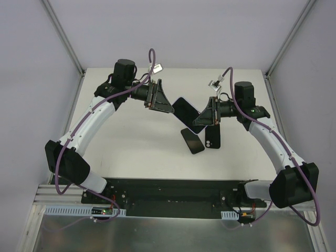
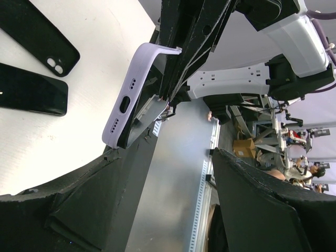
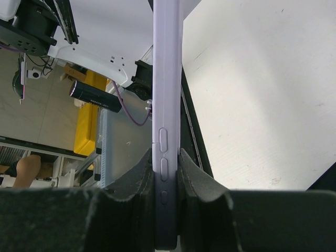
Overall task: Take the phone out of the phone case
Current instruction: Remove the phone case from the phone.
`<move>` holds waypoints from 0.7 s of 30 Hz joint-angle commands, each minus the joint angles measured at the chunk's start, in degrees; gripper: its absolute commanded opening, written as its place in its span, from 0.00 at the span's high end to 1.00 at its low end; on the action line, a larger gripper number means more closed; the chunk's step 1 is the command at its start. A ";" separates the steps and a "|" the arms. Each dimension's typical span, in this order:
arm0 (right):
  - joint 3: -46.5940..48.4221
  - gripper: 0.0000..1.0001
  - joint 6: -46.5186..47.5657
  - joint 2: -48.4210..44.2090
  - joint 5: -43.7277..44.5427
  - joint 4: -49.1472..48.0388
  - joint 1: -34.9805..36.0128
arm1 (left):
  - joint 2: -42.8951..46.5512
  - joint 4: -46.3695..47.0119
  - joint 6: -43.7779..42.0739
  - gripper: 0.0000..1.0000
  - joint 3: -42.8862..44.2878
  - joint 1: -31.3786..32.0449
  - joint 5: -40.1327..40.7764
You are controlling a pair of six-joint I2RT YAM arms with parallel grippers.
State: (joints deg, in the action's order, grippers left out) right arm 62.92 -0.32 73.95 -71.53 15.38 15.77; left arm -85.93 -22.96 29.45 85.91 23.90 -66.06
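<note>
A phone in a lilac phone case (image 3: 167, 94) hangs above the table, and my right gripper (image 3: 167, 173) is shut on its long edge beside the side buttons. In the top view its dark screen (image 1: 186, 111) faces up, slanting between the two arms, with the right gripper (image 1: 200, 119) at its right end. The left wrist view shows the case's bottom end (image 2: 125, 105) with the port cutout and the phone's dark edge beside it. My left gripper (image 1: 165, 98) is open just left of the phone, touching nothing; in its own view the left gripper (image 2: 163, 157) has only the metal base plate between its fingers.
A bare black phone (image 1: 192, 140) and an empty black case (image 1: 213, 136) with a camera cutout lie on the white table below the right gripper. They also appear as the black phone (image 2: 31, 89) and black case (image 2: 39, 34). Grey walls enclose the table.
</note>
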 commanded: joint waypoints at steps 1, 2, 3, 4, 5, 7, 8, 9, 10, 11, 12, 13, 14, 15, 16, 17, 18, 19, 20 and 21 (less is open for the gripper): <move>0.72 1.00 2.16 -1.53 -2.30 -0.70 -0.04 | 2.26 2.75 -0.18 0.28 1.37 -0.61 -2.23; 0.72 1.00 2.16 -1.62 -2.30 -0.79 -0.04 | 2.17 2.75 -0.18 0.28 1.45 -0.61 -2.23; 0.72 1.00 2.16 -1.62 -2.21 -0.70 -0.12 | 2.08 2.75 -0.18 0.28 1.54 -0.61 -2.23; 0.72 1.00 2.16 -1.62 -2.21 -0.70 -0.13 | 2.08 2.75 -0.01 0.28 1.63 -0.61 -2.23; 0.63 1.00 2.16 -1.62 -2.21 -0.79 -0.13 | 1.82 2.83 0.08 0.28 1.72 -0.61 -2.32; 0.63 1.00 2.08 -1.62 -2.21 -0.79 -0.13 | 1.64 2.92 0.34 0.28 1.81 -0.61 -2.40; 0.63 1.00 2.07 -1.53 -2.21 -0.79 -0.13 | 1.64 3.10 0.43 0.28 1.72 -0.52 -2.40; 0.54 1.00 1.81 -1.53 -2.39 -0.96 -0.13 | 1.56 3.27 0.52 0.28 1.72 -0.52 -2.40; 0.45 1.00 1.11 -1.44 -2.65 -1.75 -0.13 | 1.47 3.27 0.52 0.28 1.63 -0.52 -2.40; 0.19 1.00 0.50 -1.44 -2.83 -2.54 -0.04 | 1.29 3.36 0.52 0.28 1.63 -0.52 -2.32; 0.10 1.00 0.41 -1.44 -3.18 -3.15 -0.04 | 1.20 3.45 0.52 0.28 1.46 -0.43 -2.32; 0.10 1.00 0.40 -1.53 -3.27 -3.42 0.05 | 1.12 3.54 0.52 0.28 1.37 -0.52 -2.32; 0.10 1.00 0.40 -1.53 -3.36 -3.51 0.05 | 0.94 3.62 0.61 0.28 1.19 -0.52 -2.32; 0.02 1.00 0.40 -1.53 -3.44 -3.60 0.05 | 0.85 3.71 0.61 0.28 1.28 -0.52 -2.23; -0.07 1.00 -1.16 -1.53 -3.70 -3.95 0.14 | 0.77 3.89 0.61 0.28 1.19 -0.52 -2.14; -0.25 1.00 -1.53 -1.53 -3.79 -4.39 0.05 | 0.59 4.06 0.61 0.28 1.28 -0.52 -2.14; -0.34 1.00 -2.14 -1.62 -3.97 -5.00 0.22 | 0.50 4.15 0.69 0.28 1.28 -0.43 -2.14; -0.51 1.00 -2.67 -1.62 -4.15 -5.44 0.23 | 0.15 4.33 0.69 0.28 1.54 -0.43 -2.14; -0.69 1.00 -2.93 -1.71 -4.23 -5.88 0.31 | -0.02 4.68 0.96 0.28 1.63 -0.43 -2.14; -0.78 1.00 -3.02 -1.62 -4.41 -6.06 0.49 | -0.20 4.94 1.04 0.28 1.80 -0.26 -2.05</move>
State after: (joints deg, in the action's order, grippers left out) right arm 62.02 -1.45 73.95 -71.59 14.76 15.77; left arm -85.93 -21.61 29.58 85.91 23.90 -66.19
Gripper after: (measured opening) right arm 0.209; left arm 0.722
